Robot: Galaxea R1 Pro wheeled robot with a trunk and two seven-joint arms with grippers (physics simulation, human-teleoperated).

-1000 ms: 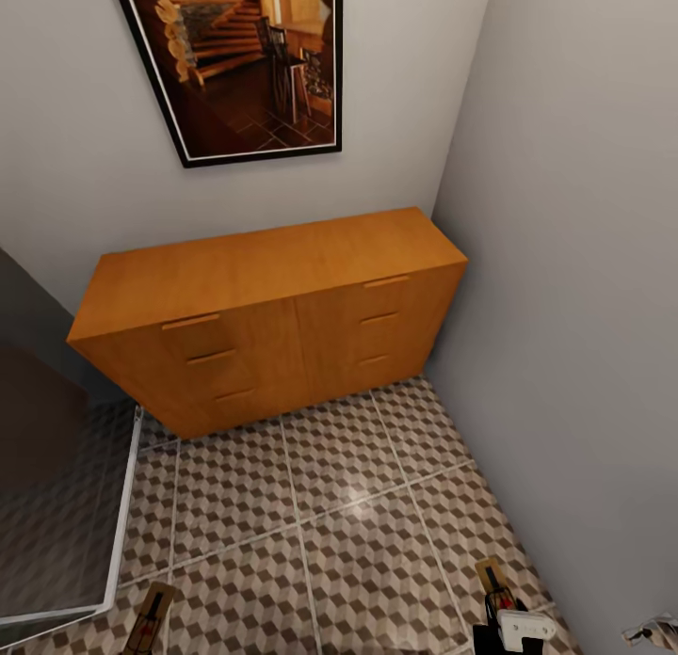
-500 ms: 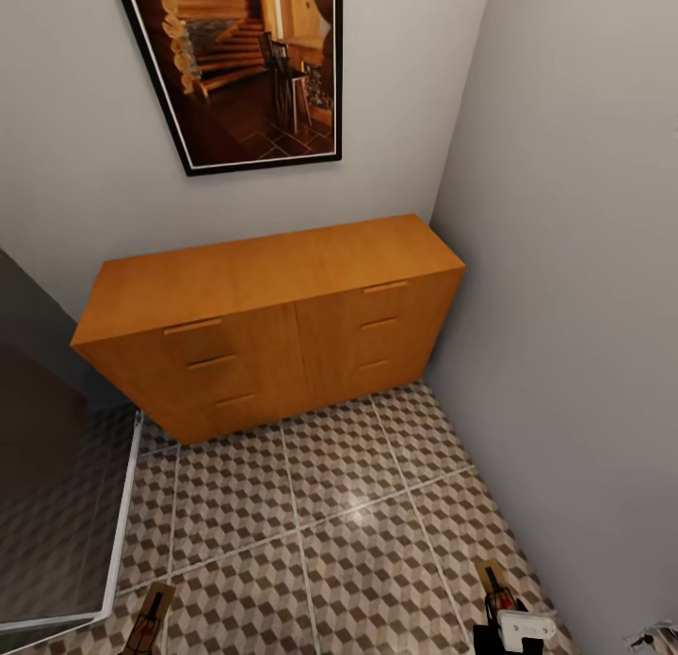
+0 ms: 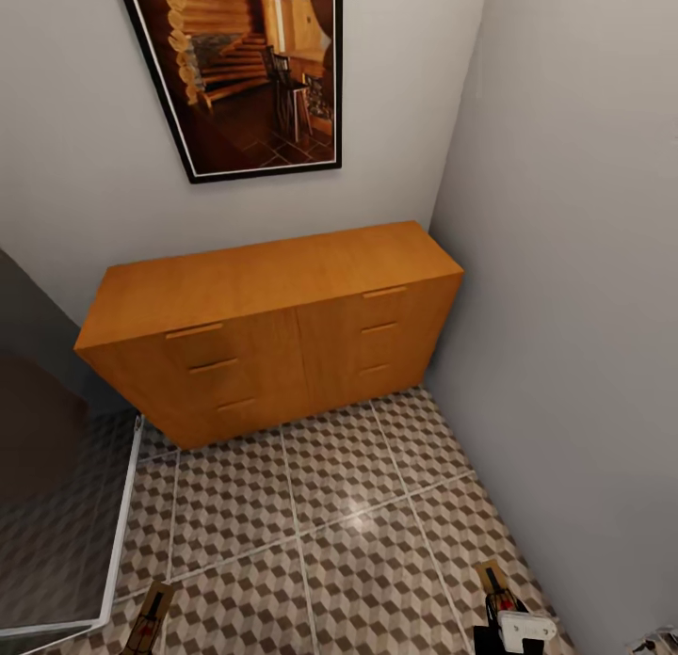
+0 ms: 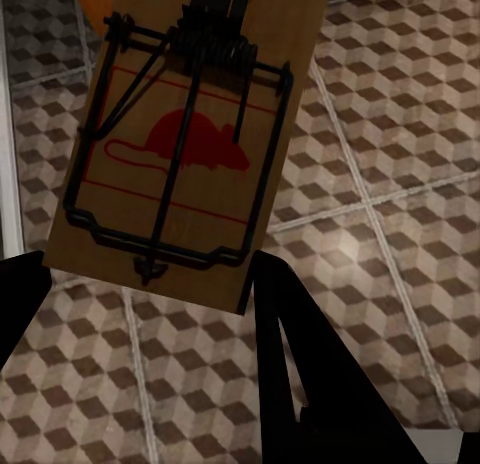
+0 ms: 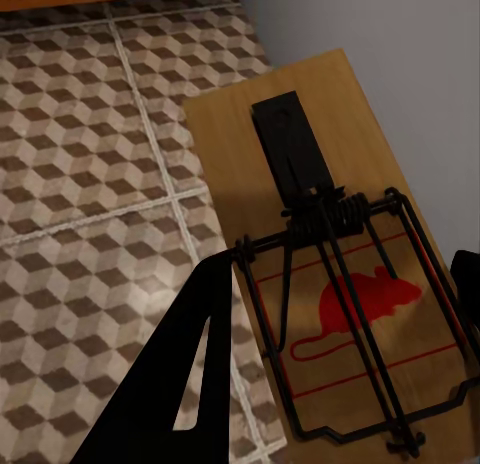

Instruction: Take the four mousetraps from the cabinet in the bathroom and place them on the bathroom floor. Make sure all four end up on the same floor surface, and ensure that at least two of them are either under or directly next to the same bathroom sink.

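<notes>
The orange-brown cabinet [image 3: 273, 326] stands against the back wall with all its drawers closed. The cube-patterned bathroom floor [image 3: 320, 533] spreads in front of it. One mousetrap [image 4: 190, 144], tan wood with black wire and a red mouse print, is held over the tiles with my left gripper [image 4: 150, 294] shut on it. It also shows as the mousetrap [image 3: 151, 619] at the head view's lower left edge. My right gripper [image 5: 330, 334] is shut on a second mousetrap [image 5: 340, 274], the trap [image 3: 494, 582] at the lower right, close to the grey wall. The bathroom sink is out of view.
A framed picture [image 3: 250, 71] hangs above the cabinet. A grey wall [image 3: 584, 307] closes the right side, meeting the cabinet's end. At the left, a glass panel with a white frame [image 3: 122, 533] borders a darker shaded floor section.
The head camera has shifted, so the cabinet and picture sit slightly lower in the picture. Both held mousetraps stay at the same spots at the lower edge.
</notes>
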